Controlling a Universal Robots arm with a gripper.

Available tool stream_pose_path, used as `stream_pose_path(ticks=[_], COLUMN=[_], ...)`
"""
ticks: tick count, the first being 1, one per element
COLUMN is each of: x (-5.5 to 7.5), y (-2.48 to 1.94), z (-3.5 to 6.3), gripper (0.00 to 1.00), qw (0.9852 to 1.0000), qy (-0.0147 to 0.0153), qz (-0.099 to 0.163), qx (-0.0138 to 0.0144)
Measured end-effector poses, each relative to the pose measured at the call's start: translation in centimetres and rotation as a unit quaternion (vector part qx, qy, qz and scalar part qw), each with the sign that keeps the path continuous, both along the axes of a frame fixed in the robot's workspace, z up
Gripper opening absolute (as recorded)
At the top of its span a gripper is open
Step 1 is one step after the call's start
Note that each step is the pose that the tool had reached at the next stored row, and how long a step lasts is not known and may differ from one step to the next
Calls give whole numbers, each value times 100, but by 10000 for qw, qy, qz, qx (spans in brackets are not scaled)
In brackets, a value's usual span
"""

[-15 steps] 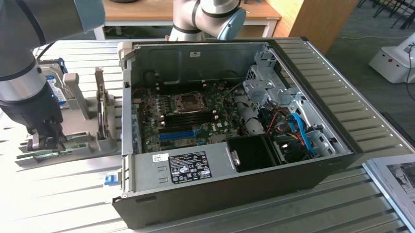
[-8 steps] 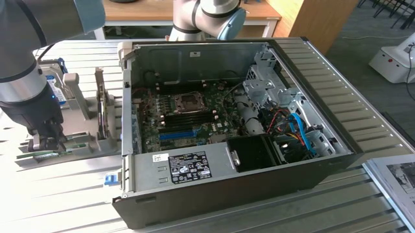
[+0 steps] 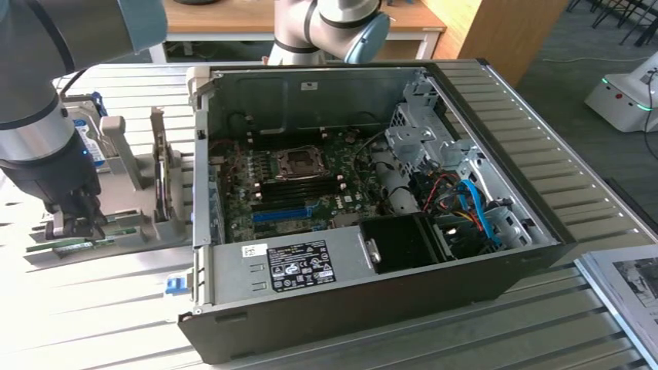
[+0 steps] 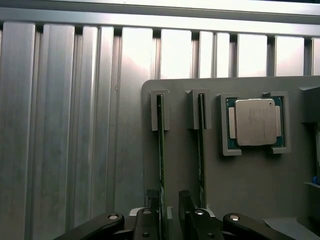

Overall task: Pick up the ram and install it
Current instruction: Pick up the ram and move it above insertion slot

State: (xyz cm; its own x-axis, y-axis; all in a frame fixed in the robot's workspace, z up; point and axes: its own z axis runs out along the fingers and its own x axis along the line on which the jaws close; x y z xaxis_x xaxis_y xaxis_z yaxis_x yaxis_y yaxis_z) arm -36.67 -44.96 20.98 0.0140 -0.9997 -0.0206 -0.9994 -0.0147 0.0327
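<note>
You see the ram point(image 4: 161, 150) edge-on. It stands on its long edge in the grey holder point(image 4: 180, 170) and shows only as a thin, dark green line running straight along its groove. Its far end is tucked into a small raised bracket, and its chips cannot be made out from this angle.

A second stick point(image 4: 201, 150) stands parallel just beside it in a matching bracket, between the ram and a processor point(image 4: 255, 122) that lies flat in its own square pocket.

Your gripper point(image 4: 168, 197) is down over the near end of the ram. Its jaws are open only a little with one finger on each side of the stick, and it has hold of nothing. You cannot tell whether the closer finger touches the board.

In the exterior view, the arm point(image 3: 31, 131) reaches down onto the holder, which sits on the slatted metal worktop point(image 4: 75, 125). The holder is on the exterior view's left of the open computer case point(image 3: 360, 297). Inside the case, the motherboard point(image 3: 308, 202) shows its black slots point(image 3: 300, 185) and a bright blue slot strip point(image 3: 280, 213), well apart from the ram.
</note>
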Motion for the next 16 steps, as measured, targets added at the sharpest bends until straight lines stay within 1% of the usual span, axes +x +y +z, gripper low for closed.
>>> stream_pose_path(ticks=[3,16], x=[0,0], y=[1,1], z=[-3,-95], gripper=[30,30], qw=[10000,10000], qy=[1,0], qz=[-1,0], qx=[-1,0])
